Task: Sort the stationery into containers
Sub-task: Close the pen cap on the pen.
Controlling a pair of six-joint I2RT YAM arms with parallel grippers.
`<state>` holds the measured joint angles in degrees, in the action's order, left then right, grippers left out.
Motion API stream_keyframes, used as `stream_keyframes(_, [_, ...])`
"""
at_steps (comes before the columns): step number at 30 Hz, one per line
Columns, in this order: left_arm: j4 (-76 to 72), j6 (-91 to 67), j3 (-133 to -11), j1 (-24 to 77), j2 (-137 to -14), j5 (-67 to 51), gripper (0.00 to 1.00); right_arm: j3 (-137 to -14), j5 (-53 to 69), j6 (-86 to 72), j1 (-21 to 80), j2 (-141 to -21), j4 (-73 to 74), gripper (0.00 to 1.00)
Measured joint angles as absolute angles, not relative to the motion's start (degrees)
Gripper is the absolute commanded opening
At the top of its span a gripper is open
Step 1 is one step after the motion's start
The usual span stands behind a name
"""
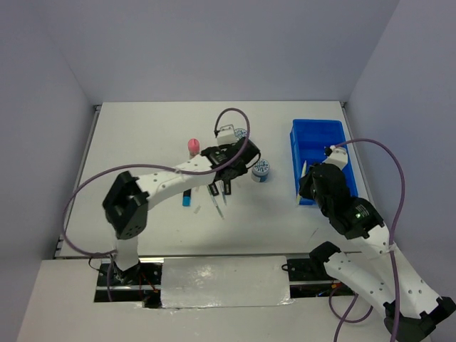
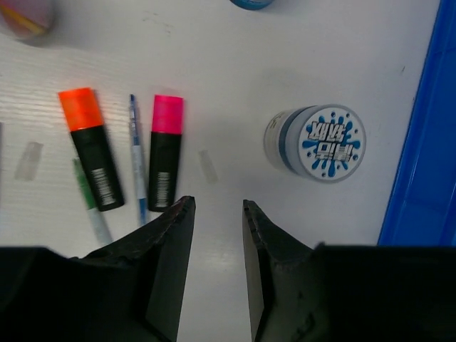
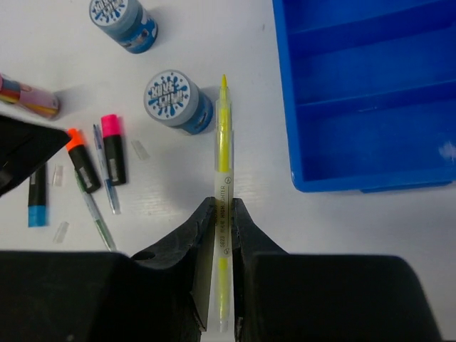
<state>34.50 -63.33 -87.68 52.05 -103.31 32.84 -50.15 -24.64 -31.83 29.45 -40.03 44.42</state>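
Note:
My right gripper (image 3: 223,203) is shut on a thin pale pen with a yellow core (image 3: 224,142), held above the table just left of the bright blue tray (image 3: 370,92), whose compartments show nothing inside. My left gripper (image 2: 217,206) hovers open over bare table with nothing between its fingers. Just ahead of it to the left lie the orange-capped highlighter (image 2: 89,146), the pink-capped highlighter (image 2: 165,149), a blue pen (image 2: 137,160) and a green pen (image 2: 89,199). One patterned jar (image 2: 324,140) stands to its right. A blue-capped highlighter (image 3: 37,196) lies further left.
A second patterned jar (image 1: 239,133) and the pink-topped tube (image 1: 192,147) sit toward the back of the table. Small clear strips of tape lie flat among the pens. The tray (image 1: 318,160) stands at the right, near the table's edge.

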Motion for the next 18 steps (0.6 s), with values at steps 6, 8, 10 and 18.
stream_keyframes(6, [38.87, -68.01, -98.72, 53.6, -117.54, 34.3, 0.47, -47.4, -24.51, -31.53, 29.36, -36.97, 46.61, 0.0])
stream_keyframes(8, [40.8, -69.43, -100.4, 53.95, -120.07, 34.87, 0.47, -47.16, -24.03, -31.31, 29.36, -36.62, 46.85, 0.0])
stream_keyframes(10, [43.4, -71.13, -101.75, 54.33, -122.04, 35.73, 0.47, -47.11, -23.29, -30.98, 29.36, -36.16, 46.83, 0.0])
stream_keyframes(18, [48.9, -73.32, -110.43, 54.24, -128.31, 37.91, 0.45, -47.09, -21.45, -30.04, 29.36, -35.38, 46.81, 0.0])
